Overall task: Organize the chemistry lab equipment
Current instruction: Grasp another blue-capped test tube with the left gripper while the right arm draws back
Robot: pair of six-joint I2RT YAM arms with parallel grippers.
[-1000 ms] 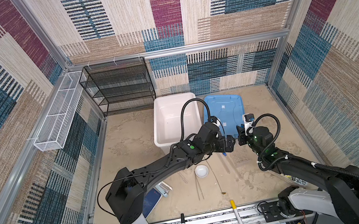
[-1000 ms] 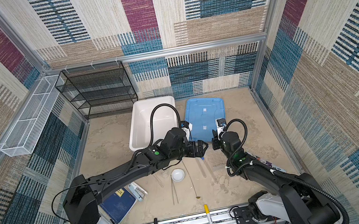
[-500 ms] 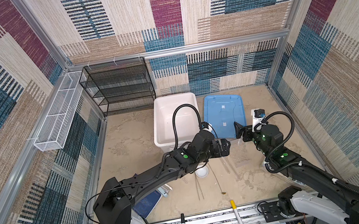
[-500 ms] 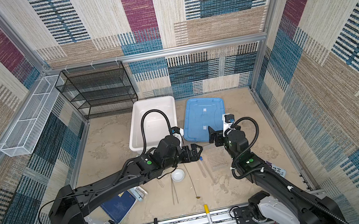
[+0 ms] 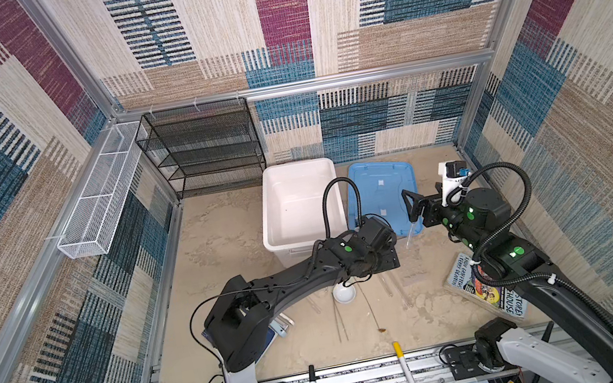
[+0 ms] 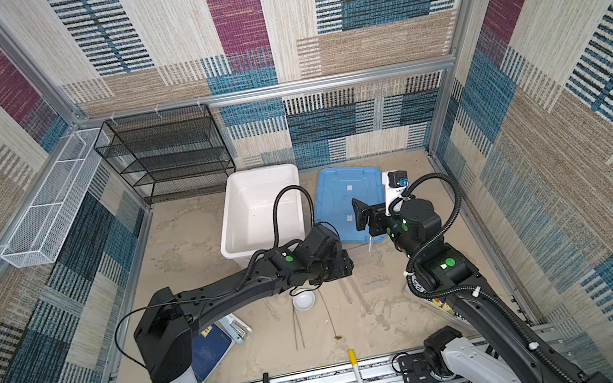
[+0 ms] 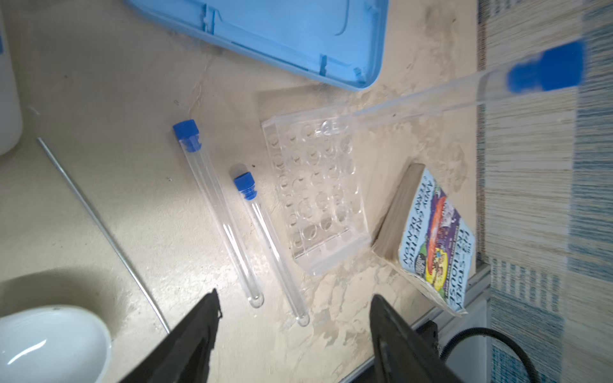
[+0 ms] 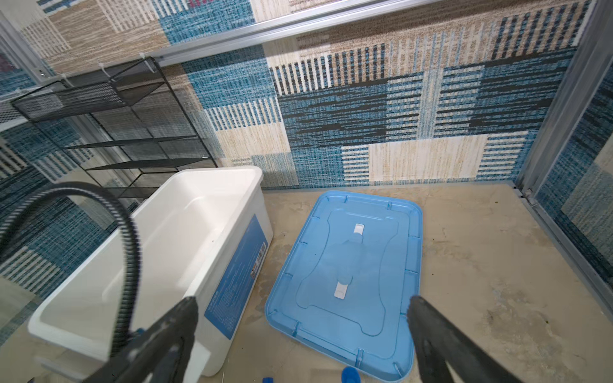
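The test tubes are clear and glossy, with matt blue plastic caps. The rack is clear, smooth plastic. The small dish is glossy white. The long thin spoon looks like dull grey metal. The blue lid is matt plastic and the white bin is shinier plastic. The book has a glossy paper cover. The desk is rough, mottled beige, and the shelf is black wire mesh.

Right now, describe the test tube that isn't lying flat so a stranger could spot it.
Start at the blue lid; the clear plastic rack sits by its corner. The test tube leans out of a hole at the rack's lid end, blue cap in the air, while two other tubes lie flat alongside.
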